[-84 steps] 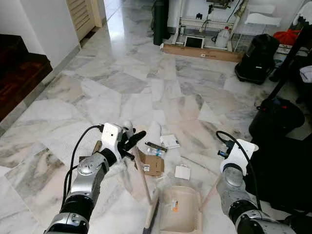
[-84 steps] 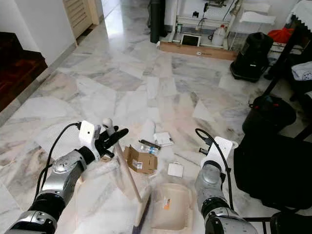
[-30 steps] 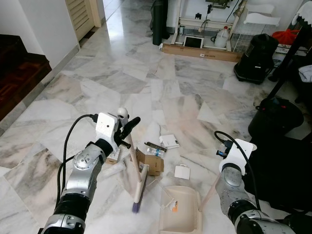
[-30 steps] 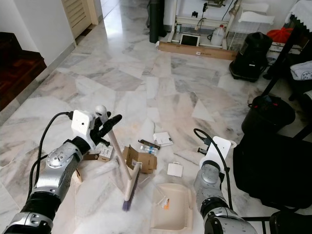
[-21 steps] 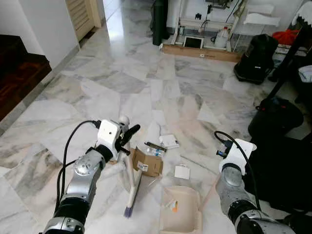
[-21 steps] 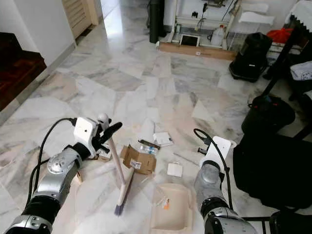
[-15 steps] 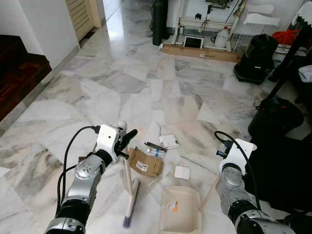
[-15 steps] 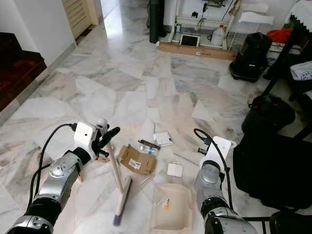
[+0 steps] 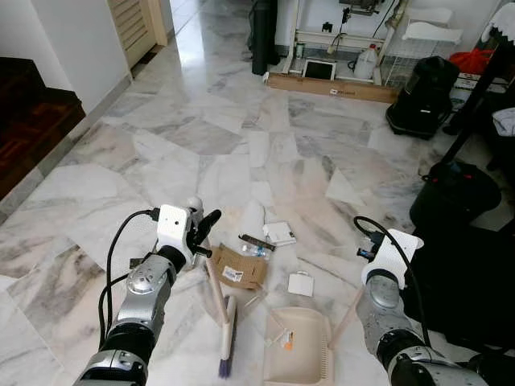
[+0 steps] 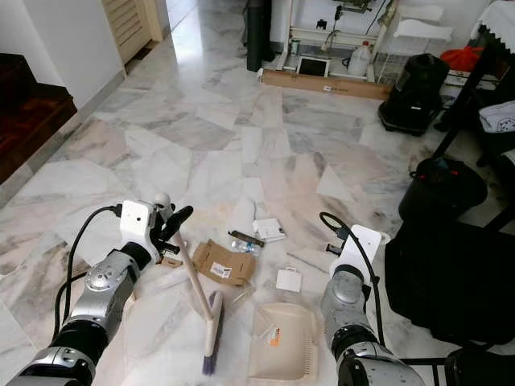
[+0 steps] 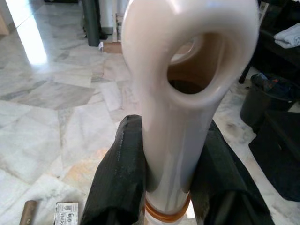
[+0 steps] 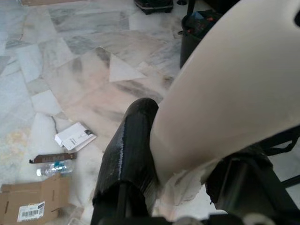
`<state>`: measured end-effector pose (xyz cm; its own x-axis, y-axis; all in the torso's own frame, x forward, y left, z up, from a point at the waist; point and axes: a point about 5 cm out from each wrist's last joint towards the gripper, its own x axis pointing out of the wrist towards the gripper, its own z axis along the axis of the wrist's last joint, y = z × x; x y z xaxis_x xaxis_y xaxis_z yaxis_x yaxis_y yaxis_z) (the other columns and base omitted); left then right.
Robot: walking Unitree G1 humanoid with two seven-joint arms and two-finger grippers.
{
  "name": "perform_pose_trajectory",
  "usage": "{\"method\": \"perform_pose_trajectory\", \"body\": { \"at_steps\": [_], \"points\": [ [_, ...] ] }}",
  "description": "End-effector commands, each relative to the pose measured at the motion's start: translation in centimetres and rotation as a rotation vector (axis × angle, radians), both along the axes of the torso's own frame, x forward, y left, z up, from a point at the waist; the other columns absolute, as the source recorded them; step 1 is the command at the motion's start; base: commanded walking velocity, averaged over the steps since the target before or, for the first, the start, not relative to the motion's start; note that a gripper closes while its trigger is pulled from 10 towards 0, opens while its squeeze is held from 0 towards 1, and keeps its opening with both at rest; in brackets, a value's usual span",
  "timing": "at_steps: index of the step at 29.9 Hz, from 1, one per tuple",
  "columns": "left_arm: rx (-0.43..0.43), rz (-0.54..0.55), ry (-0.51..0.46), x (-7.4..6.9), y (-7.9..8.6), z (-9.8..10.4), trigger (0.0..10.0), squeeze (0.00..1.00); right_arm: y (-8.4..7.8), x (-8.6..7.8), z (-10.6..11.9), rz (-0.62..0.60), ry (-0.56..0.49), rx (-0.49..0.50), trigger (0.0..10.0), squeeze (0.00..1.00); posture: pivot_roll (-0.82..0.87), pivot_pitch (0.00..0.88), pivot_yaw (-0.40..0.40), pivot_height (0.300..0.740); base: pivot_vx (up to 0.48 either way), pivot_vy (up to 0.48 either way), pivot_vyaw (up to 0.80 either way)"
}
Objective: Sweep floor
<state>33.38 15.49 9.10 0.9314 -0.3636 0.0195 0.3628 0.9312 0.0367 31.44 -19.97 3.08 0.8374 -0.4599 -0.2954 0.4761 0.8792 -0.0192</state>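
Clenched jaws of the left gripper [image 11: 164,187] are squeezing the cream top of the broom handle [image 9: 211,277], just under its hanging loop. The broom is slanting down to its brush head [image 10: 211,330], which is resting on the marble floor [image 9: 241,121] just left of the beige dustpan [image 9: 299,347]. The right gripper [image 12: 187,183] is grasping the dustpan's pale handle, though the far finger is mostly hidden, so the grip looks only probably firm. A flattened cardboard box [image 9: 237,268], a small bottle [image 9: 256,251] and paper scraps [image 9: 302,284] are lying near the dustpan's mouth.
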Motion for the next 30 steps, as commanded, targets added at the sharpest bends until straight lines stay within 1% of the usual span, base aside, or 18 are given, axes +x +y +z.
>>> {"method": "perform_pose_trajectory", "body": {
  "at_steps": [1,3,6,14,18,21,27,28,30],
  "points": [
    [0.03,-0.033,0.014,0.0,-0.4,-0.4,10.0,0.0,0.1,-1.0,-1.4,0.001,0.072,0.017,10.0,0.0,0.01,0.081,-0.034,0.74,0.0,0.0,0.0],
    [0.051,-0.059,0.042,-0.3,-0.6,-1.0,10.0,0.0,0.0,-1.0,-1.4,-0.001,0.073,0.016,10.0,0.0,0.0,0.089,-0.034,0.74,0.0,0.0,0.0],
    [0.058,-0.083,0.056,-0.4,-0.8,-1.4,10.0,0.0,-0.1,-1.1,-1.4,-0.003,0.073,0.015,10.0,0.0,-0.01,0.096,-0.033,0.74,0.0,0.0,0.0],
    [0.037,-0.141,0.096,-0.4,-1.3,-1.9,10.0,0.0,-0.1,-1.1,-1.5,0.004,0.077,0.015,10.0,0.0,-0.01,0.104,-0.037,0.74,0.0,0.0,0.0],
    [-0.001,-0.161,0.112,-0.4,-1.4,-2.0,10.0,0.0,0.0,-1.1,-1.5,0.008,0.077,0.015,10.0,0.0,-0.01,0.096,-0.038,0.74,0.0,0.0,0.0],
    [-0.075,-0.182,0.129,-0.3,-1.3,-1.8,10.0,0.0,0.1,-1.1,-1.5,0.014,0.081,0.015,10.0,0.0,-0.01,0.096,-0.038,0.74,0.0,0.0,0.0],
    [-0.154,-0.188,0.13,0.0,-1.0,-1.3,10.0,0.0,0.3,-1.0,-1.6,0.023,0.083,0.018,10.0,0.0,0.01,0.08,-0.04,0.74,0.0,0.0,0.0],
    [-0.183,-0.19,0.125,0.2,-0.9,-1.0,10.0,0.0,0.5,-1.0,-1.5,0.028,0.081,0.02,10.0,0.0,0.01,0.077,-0.041,0.74,0.0,0.0,0.0],
    [-0.201,-0.199,0.122,0.2,-0.9,-0.8,10.0,0.0,0.6,-0.9,-1.5,0.031,0.081,0.022,10.0,0.0,0.01,0.073,-0.041,0.74,0.0,0.0,0.0]
  ]
}}
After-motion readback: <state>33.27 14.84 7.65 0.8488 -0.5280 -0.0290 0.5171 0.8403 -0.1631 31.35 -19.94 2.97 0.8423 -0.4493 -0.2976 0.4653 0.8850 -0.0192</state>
